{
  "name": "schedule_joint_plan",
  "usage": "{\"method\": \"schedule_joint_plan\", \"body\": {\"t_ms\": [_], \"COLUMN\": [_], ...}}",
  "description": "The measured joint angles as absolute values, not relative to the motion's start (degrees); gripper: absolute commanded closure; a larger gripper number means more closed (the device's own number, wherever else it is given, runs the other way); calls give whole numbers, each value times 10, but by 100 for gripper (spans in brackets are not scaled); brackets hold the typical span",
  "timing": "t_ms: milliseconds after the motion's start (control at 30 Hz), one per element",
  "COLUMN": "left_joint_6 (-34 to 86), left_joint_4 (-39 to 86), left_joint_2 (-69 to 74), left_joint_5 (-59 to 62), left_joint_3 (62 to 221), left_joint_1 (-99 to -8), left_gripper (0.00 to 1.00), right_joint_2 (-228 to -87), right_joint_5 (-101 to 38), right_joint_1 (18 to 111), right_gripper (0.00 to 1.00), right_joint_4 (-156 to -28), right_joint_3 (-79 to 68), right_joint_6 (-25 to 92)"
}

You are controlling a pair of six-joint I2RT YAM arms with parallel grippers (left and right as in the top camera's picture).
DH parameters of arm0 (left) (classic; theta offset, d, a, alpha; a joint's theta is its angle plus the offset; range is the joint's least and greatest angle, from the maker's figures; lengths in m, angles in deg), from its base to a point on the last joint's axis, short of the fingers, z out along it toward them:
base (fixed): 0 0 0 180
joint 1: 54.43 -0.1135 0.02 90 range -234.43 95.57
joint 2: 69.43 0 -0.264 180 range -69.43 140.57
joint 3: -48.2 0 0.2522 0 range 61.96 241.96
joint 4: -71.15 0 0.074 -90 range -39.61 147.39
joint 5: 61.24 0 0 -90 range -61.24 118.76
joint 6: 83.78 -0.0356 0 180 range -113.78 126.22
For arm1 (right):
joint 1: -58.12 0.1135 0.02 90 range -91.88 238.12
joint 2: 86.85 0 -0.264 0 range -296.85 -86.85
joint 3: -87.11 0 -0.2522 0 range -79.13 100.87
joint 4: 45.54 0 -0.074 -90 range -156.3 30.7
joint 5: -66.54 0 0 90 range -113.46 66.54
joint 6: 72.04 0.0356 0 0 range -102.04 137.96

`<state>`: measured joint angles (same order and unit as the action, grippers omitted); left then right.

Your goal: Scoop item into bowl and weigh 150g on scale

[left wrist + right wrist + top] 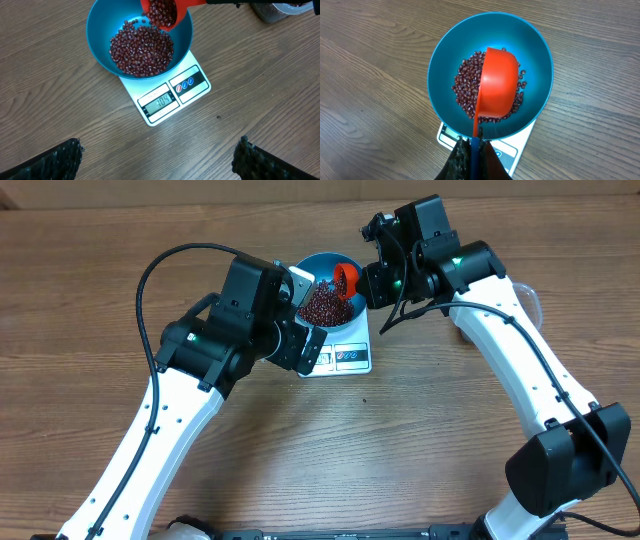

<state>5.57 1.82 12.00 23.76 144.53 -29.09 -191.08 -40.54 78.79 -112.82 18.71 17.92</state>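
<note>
Scoop [497, 82]: tilted over bowl [440, 65], beans [142, 47] at mouth
Bowl: on scale [190, 82], beans heaped inside
Right claw [472, 155]: clenched on scoop handle
Left claw [159, 145]: released, wide

Table [420, 450]: brown wood-grain top, filling both wrist views edge to edge.
Grain: long streaks running mostly side to side, some darker bands.
Mark: one small dark speck [364, 400] on the wood.
Light: soft, even, from above; faint blurred shadows on the wood.
</note>
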Motion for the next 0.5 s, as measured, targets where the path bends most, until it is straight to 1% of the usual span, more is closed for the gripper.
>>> {"method": "schedule_joint_plan", "body": {"t_ms": [333, 500], "left_joint_6": [56, 56], "left_joint_4": [18, 18], "left_joint_2": [120, 120], "left_joint_5": [238, 238], "left_joint_3": [1445, 1445], "left_joint_1": [-291, -291], "left_gripper": [0, 0], "right_joint_2": [-1900, -1892], "right_joint_5": [-398, -346], "right_joint_1": [803, 835], "right_gripper": [96, 97], "right_joint_4": [-1127, -1126], "right_joint_3": [187, 187], "right_joint_6": [130, 110]}}
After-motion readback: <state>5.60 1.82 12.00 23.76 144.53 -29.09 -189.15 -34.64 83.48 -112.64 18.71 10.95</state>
